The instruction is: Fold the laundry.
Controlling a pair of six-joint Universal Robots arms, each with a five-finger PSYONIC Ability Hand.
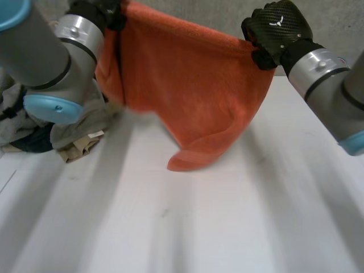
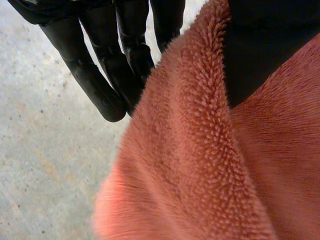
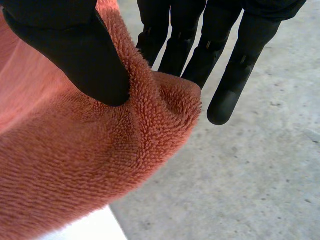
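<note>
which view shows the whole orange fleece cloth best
Head view: the orange fleece cloth hangs spread between the left hand and right hand, its lower tip near the white table. The left wrist view shows a fluffy fold beside the fingers; the right wrist view, a pinched corner.

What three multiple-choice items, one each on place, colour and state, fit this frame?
1. The laundry pile lies: A) beside the left arm B) in a basket C) on a chair
2. The held-up towel is: A) blue B) orange C) white
3. The right hand is: A) open B) pinching the towel's corner C) curled, empty

Key: 1A, the pile sits by the left arm in the head view; 2B, orange fleece in every view; 3B, the thumb presses the corner against the fingers in the right wrist view.
</note>
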